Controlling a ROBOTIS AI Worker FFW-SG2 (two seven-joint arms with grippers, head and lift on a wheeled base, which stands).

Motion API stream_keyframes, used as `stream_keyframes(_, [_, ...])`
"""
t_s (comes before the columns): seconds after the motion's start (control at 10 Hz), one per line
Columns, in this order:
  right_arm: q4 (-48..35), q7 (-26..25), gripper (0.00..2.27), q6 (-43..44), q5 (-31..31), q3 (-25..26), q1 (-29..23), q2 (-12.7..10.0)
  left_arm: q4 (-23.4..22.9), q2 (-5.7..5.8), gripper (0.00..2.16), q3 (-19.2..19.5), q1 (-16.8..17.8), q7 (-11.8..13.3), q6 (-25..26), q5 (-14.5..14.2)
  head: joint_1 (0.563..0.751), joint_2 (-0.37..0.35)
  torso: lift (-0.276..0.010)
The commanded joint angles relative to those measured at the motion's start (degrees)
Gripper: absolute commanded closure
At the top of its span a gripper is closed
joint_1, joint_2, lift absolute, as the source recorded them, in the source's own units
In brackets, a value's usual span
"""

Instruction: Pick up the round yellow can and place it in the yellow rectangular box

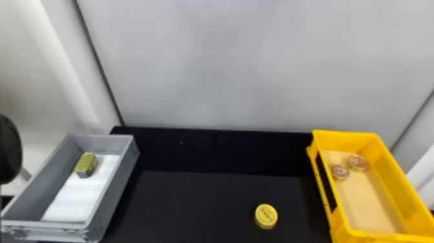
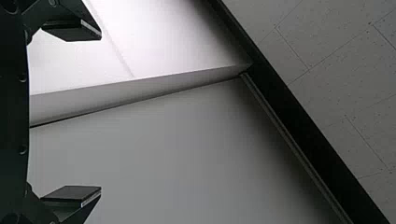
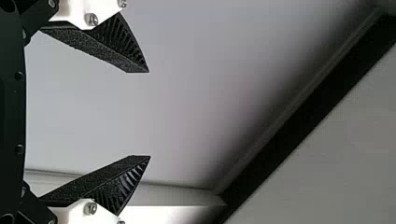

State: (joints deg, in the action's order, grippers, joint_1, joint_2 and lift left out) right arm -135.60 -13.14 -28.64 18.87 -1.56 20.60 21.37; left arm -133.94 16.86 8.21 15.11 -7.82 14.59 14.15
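- Black worktop (image 1: 193, 203) is holding the round yellow can (image 1: 266, 216), nearer its right edge.
- Left gripper (image 2: 101, 112) is gaping wide.
- Right gripper (image 3: 149, 114) is gaping fairly wide.

Head view: the yellow rectangular plastic box (image 1: 390, 181) and grey rectangular plastic box (image 1: 116, 187) are cropped by the bottom edge. Black rounded object (image 1: 9, 148): cropped at left edge; identity indeterminate. Round yellow can (image 1: 266, 216): lid print blurred.

Lab-like space, grey wall (image 1: 242, 64), black table (image 1: 193, 203)
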Motion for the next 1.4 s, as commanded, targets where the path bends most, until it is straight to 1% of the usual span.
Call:
stream_keyframes(0.0, [-0.98,-0.04,0.15,-16.73,-7.61,-0.37,2.87,-1.69,-0.01,0.11,0.11,-0.12,-0.17,0.08,-0.08,-0.09,0.663,0.054,-0.01])
stream_keyframes(0.1, [-0.72,0.57,0.15,-22.54,-9.63,0.6,3.49,-3.53,-0.01,0.03,0.11,-0.2,-0.17,0.08,-0.08,-0.09,0.663,0.054,-0.01])
stream_keyframes(0.2, [0.69,3.12,0.15,-26.14,-11.22,2.09,3.57,-5.2,-0.01,0.03,0.11,-0.29,-0.26,0.08,-0.08,-0.09,0.663,0.054,-0.01])
stream_keyframes(0.3, [3.15,5.23,0.15,-29.57,-13.33,2.62,3.49,-6.34,-0.01,0.03,0.11,-0.12,-0.52,0.08,-0.17,-0.09,0.663,0.054,-0.01])
stream_keyframes(0.4, [5.87,5.67,0.15,-32.3,-17.37,2.71,3.13,-6.52,-0.01,0.11,0.11,-0.12,-0.61,0.08,-0.25,-0.09,0.663,0.054,-0.01])
stream_keyframes(0.5, [9.74,6.73,0.15,-34.32,-24.14,3.41,2.96,-6.26,-0.01,0.2,0.11,-0.12,-0.52,0.08,-0.25,-0.18,0.663,0.054,-0.01])
stream_keyframes(0.6, [13.78,8.92,0.15,-36.08,-30.38,4.29,2.78,-5.64,-0.01,0.2,0.11,-0.38,-0.43,0.08,-0.25,-0.27,0.663,0.054,-0.01])
stream_keyframes(0.7, [17.82,11.65,0.15,-36.52,-33.98,4.38,2.34,-5.38,-0.01,0.2,0.11,-0.47,-0.35,0.17,-0.17,-0.27,0.663,0.054,-0.01])
stream_keyframes(0.8, [20.81,13.58,0.14,-36.87,-35.04,4.02,1.55,-5.38,-0.01,0.2,0.11,-0.64,-0.26,0.26,-0.08,-0.35,0.663,0.054,-0.01])
stream_keyframes(0.9, [22.75,13.67,0.13,-36.69,-35.13,3.06,0.15,-5.55,0.17,-0.06,0.11,-0.73,-0.26,0.17,-0.17,-0.35,0.663,0.054,-0.01])
stream_keyframes(1.1, [27.05,17.36,0.13,-34.94,-34.86,1.83,-2.23,-5.47,0.52,-0.77,0.11,-0.73,-0.26,0.08,-0.78,-0.44,0.663,0.054,-0.01])
stream_keyframes(1.2, [28.72,18.86,0.12,-34.85,-33.63,0.95,-3.28,-5.47,0.52,-0.94,0.11,-0.64,-0.26,-0.01,-0.96,-0.44,0.663,0.054,-0.01])
stream_keyframes(1.3, [30.04,20.7,0.11,-33.88,-30.12,-0.55,-4.6,-5.55,1.05,-1.38,0.11,-0.64,-0.08,-0.09,-1.05,-0.44,0.663,0.054,-0.01])
